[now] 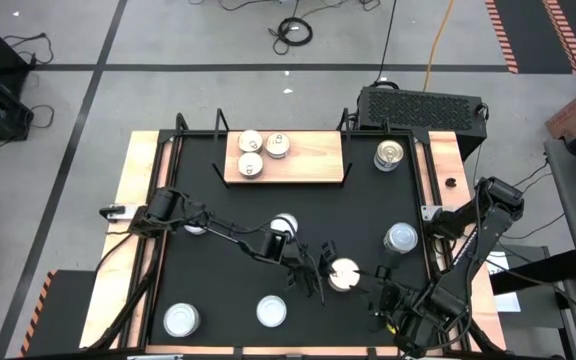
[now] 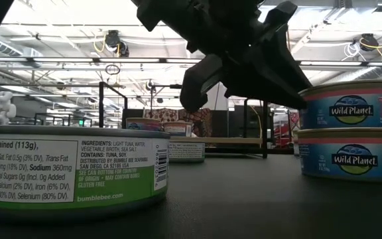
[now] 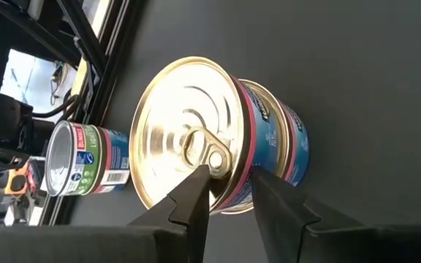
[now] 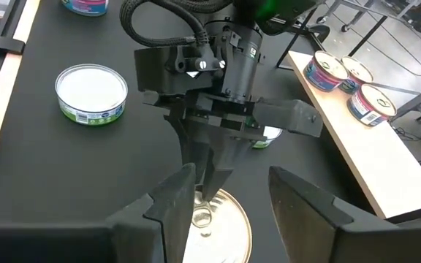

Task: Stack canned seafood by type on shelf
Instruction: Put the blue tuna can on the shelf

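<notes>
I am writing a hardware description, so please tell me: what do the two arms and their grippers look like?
Both arms are dark, nearly black, built from slim links and bulkier joints. The left gripper has a blocky black body with a small white sticker, silver screws, a ribbed black cable looped above, and two flat tapering fingers. The right gripper has similar wide, angular black fingers.

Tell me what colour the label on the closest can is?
White and green, with small printed text, on the nearest can. The low view shows it best.
</notes>
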Controlling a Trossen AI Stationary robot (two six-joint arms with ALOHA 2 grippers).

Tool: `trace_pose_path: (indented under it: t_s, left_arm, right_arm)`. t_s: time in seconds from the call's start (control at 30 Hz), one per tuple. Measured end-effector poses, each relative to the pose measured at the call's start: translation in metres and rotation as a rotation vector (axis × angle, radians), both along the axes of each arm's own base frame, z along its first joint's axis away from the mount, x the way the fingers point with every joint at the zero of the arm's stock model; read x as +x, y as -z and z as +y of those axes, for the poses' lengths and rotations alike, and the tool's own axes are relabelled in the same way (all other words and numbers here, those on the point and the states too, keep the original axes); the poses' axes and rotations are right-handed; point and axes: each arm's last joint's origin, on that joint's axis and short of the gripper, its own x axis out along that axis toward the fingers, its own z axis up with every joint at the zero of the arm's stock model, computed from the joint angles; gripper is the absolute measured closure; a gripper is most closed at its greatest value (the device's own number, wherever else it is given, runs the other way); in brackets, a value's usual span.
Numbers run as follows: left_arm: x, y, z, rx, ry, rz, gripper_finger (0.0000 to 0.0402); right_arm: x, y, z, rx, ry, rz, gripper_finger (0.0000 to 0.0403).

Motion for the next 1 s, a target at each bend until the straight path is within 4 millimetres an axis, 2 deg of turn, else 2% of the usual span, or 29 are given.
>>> trace_pose_path:
  t_s: [0.1,0.27,0.33,0.63,0.9,1.0]
  left_arm:
    - [0.000,0.000,0.000,0.002,-0.001,0.006,0.0321]
    - [0.000,0.000,-0.001,0.005,-0.002,-0.003,0.0382]
    - [0.000,-0.001,-0.001,0.018,0.004,-0.007,0.0395]
    - [-0.004,-0.005,-0.010,0.080,-0.040,-0.030,0.0400]
    - [-0.005,-0.023,-0.016,0.134,-0.096,-0.012,0.0401]
    - [-0.005,-0.028,-0.017,0.102,-0.123,-0.003,0.0401]
  right_arm:
    - [0.000,0.000,0.000,0.000,0.000,0.000,0.0234]
    - [0.000,0.000,0.000,0.000,0.000,0.000,0.0234]
    - [0.000,0.000,0.000,0.000,0.000,0.000,0.0234]
    - [0.000,0.000,0.000,0.000,-0.001,0.001,0.0234]
    - [0.000,0.000,0.000,0.001,0.000,0.001,0.0234]
    - [0.000,0.000,0.000,0.003,0.000,0.001,0.0234]
